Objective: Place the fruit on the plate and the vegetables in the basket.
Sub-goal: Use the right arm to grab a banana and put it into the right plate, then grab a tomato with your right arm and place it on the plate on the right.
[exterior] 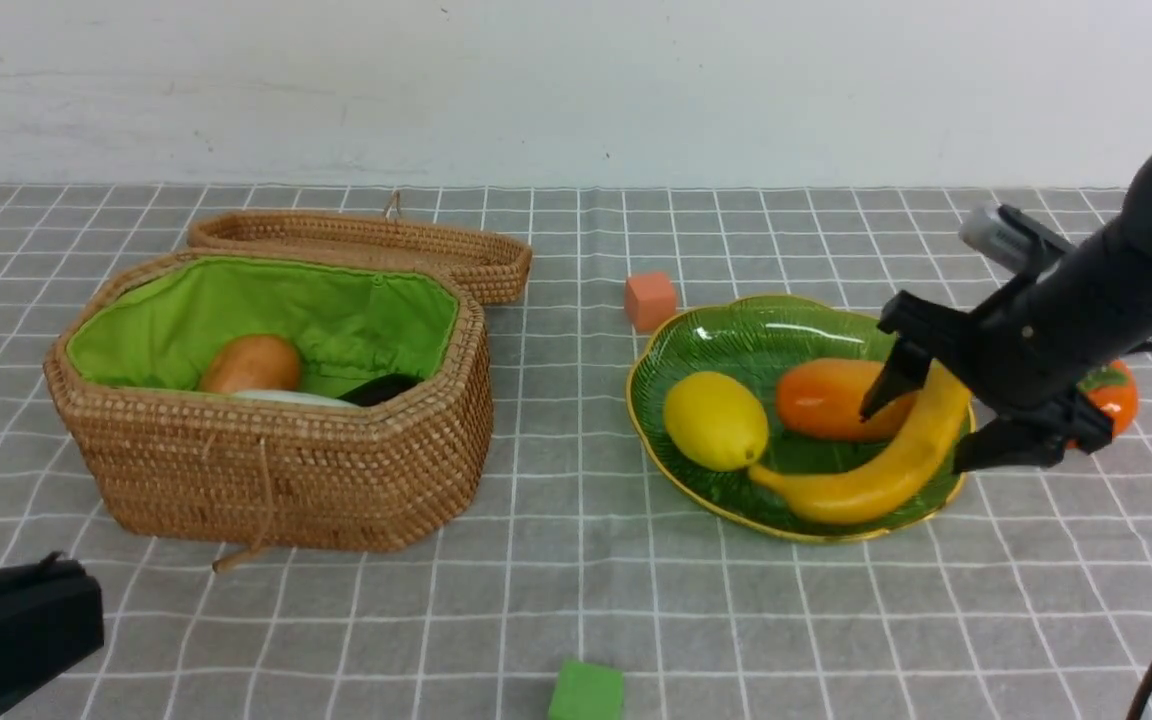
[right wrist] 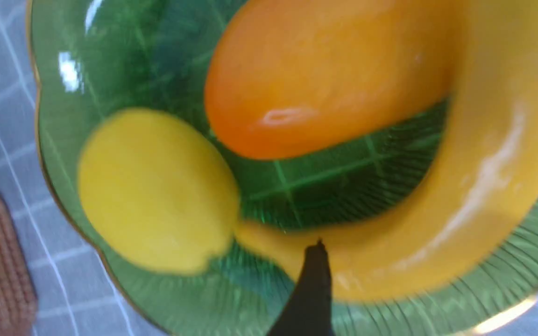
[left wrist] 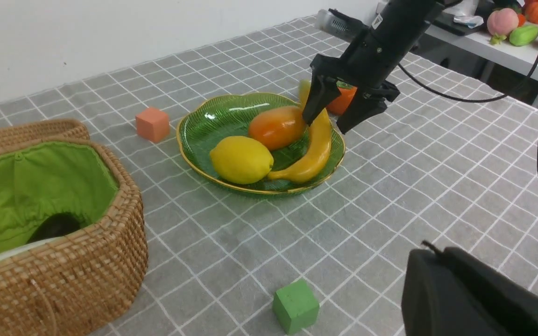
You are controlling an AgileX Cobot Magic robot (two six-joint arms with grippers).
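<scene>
The green leaf-shaped plate (exterior: 736, 330) holds the lemon (exterior: 715, 420), the mango (exterior: 826, 398) and the banana (exterior: 876, 470). My right gripper (exterior: 921, 435) hangs open over the plate's right side, its fingers standing on either side of the banana's upper end, gripping nothing. The persimmon (exterior: 1111, 390) sits on the table just right of the plate, partly hidden behind that gripper. In the wicker basket (exterior: 276, 480) lie the potato (exterior: 251, 362), the white radish (exterior: 291, 397) and the dark eggplant (exterior: 381, 388). My left gripper (left wrist: 430, 247) is shut and empty, raised high at the near left.
The basket's lid (exterior: 366, 245) lies open behind it. An orange cube (exterior: 650, 300) stands beyond the plate's left edge. A green cube (exterior: 586, 692) rests near the table's front edge. Toy produce sits on a side shelf (left wrist: 507, 42).
</scene>
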